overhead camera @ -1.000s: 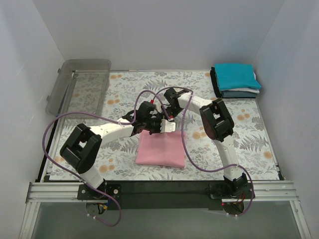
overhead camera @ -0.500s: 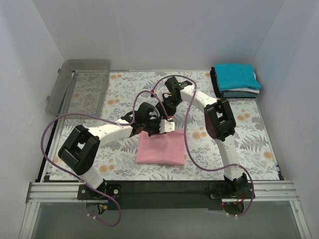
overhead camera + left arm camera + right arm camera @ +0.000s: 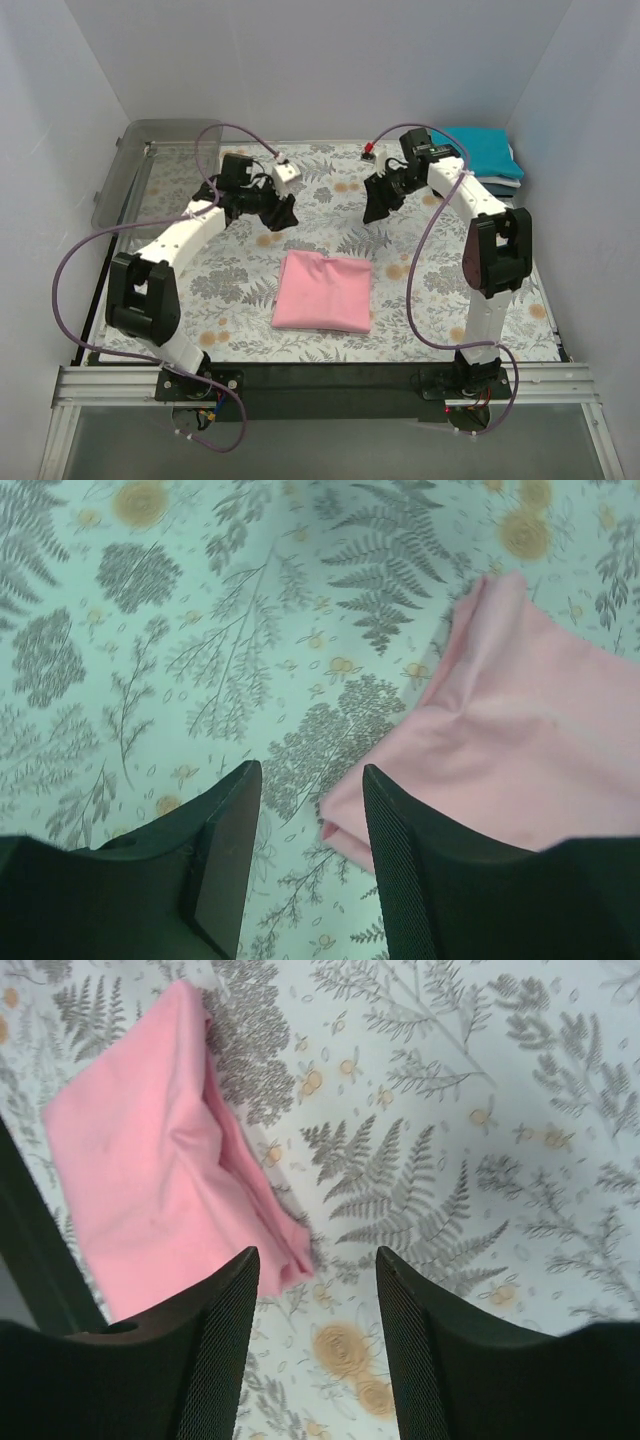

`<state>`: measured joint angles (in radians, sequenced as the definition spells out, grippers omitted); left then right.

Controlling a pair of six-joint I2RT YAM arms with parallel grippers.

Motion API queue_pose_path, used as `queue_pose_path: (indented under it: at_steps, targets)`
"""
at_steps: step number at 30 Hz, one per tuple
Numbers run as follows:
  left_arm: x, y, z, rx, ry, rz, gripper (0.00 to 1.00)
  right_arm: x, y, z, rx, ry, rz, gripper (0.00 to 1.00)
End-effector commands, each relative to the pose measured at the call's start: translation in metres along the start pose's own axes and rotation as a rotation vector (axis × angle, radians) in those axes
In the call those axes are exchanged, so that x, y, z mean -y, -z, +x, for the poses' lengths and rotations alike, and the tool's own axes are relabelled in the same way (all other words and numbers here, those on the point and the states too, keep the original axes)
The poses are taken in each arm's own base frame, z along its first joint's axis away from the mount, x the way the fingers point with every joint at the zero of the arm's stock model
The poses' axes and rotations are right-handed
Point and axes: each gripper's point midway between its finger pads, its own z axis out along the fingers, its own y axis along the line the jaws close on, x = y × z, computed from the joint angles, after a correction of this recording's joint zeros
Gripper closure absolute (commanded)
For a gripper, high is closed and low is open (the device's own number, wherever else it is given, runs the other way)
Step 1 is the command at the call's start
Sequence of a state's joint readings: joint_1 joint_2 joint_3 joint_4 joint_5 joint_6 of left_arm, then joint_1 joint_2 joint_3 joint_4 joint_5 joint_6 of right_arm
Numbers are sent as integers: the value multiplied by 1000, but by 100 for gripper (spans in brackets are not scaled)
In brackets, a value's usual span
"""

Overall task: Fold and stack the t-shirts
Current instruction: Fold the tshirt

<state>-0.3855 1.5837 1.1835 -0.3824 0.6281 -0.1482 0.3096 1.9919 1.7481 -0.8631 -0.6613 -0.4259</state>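
Top external: I'm hovering left gripper and right gripper, both parted and empty, beyond the folded pink t-shirt.

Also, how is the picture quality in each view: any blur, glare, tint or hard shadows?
Top external: soft, even light, no glare, only faint shadows; the shirt is sharp. Left wrist: greenish tint; the cloth is sharp, the left fingers are dark at the bottom edge. Right wrist: brighter and more neutral; the right fingers are dark too.

place: robot lab cell | cues: white panel walls, aluminium frame rail
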Motion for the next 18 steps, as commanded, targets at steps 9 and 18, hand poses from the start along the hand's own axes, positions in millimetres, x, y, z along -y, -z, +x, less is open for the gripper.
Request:
queue_pose_path:
  at_steps: [9, 18]
  targets:
    - [-8, 3, 49, -73, 488, 247, 52, -32, -18, 55, -37, -141, -215, 42]
    - [-14, -19, 77, -124, 580, 249, 50, -28, -34, 74, -54, -168, -228, 41]
